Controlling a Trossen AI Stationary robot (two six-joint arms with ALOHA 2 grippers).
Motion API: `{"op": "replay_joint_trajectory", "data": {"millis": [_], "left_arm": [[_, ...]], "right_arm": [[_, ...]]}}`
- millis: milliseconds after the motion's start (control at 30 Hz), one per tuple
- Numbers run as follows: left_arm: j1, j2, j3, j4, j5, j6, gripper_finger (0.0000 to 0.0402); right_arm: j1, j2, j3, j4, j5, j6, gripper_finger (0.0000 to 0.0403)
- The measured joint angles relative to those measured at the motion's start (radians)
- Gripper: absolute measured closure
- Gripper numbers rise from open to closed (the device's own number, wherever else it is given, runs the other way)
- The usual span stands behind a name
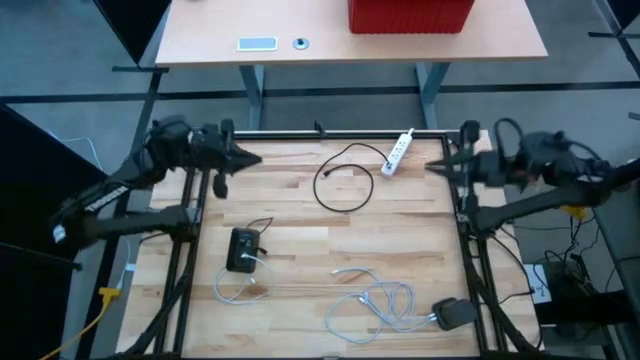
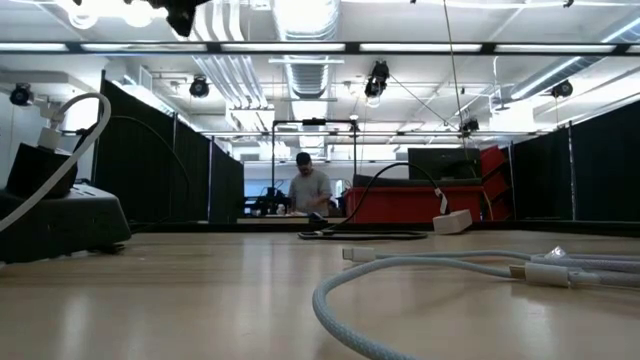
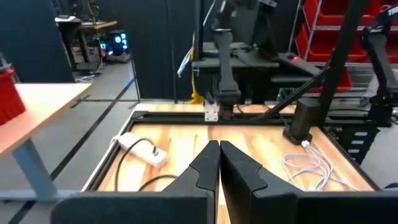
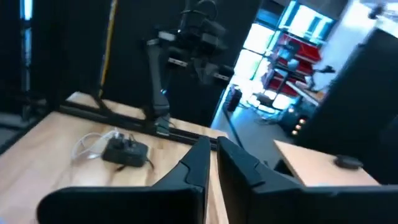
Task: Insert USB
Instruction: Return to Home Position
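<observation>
A person (image 2: pixel 310 190) is standing far off in the partitioned hall behind the wooden desk (image 1: pixel 300 230), where a white power strip (image 1: pixel 400 150) is lying against the back rail. The right gripper (image 1: pixel 432 166) is hovering just beside that strip, its fingers pressed together on nothing. The left gripper (image 1: pixel 255 158) is hanging well apart from the strip, across the desk, likewise closed and empty.

The right black outlet extension (image 1: pixel 453 313) is sitting well apart from the strip, toward the front rail, with white charger cables (image 1: pixel 385 300) running to it and their slack coiling loose. The left black outlet extension (image 1: pixel 243 248) is lying farther from the strip, on the left gripper's side.

The plugging is looking finished, so the hazards are probably lying in the retreat of the 2 arms. A low swing could be knocking the strip or snagging its black cable loop (image 1: pixel 318 188). A link brushing the white slack could be tugging a plug loose. Whether the plugs are sitting fully home cannot be told.
</observation>
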Motion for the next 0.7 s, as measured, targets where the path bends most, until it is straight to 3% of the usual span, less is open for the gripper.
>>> {"op": "replay_joint_trajectory", "data": {"millis": [133, 267, 567, 700], "left_arm": [[0.124, -0.061, -0.049, -0.061, 0.034, 0.021, 0.0402], [0.123, -0.154, -0.183, 0.023, 0.013, -0.025, 0.0402], [0.045, -0.404, -0.595, 0.399, -0.156, -0.27, 0.0402], [-0.062, -0.471, -0.701, 0.491, -0.186, -0.256, 0.0402]], "right_arm": [[-0.105, -0.065, -0.086, 0.035, -0.161, 0.044, 0.0398], [-0.119, -0.097, -0.211, 0.124, -0.184, 0.072, 0.0399], [-0.119, -0.073, -0.529, 0.423, -0.15, 0.121, 0.0402], [-0.119, -0.062, -0.638, 0.595, -0.156, 0.144, 0.0403]]}}
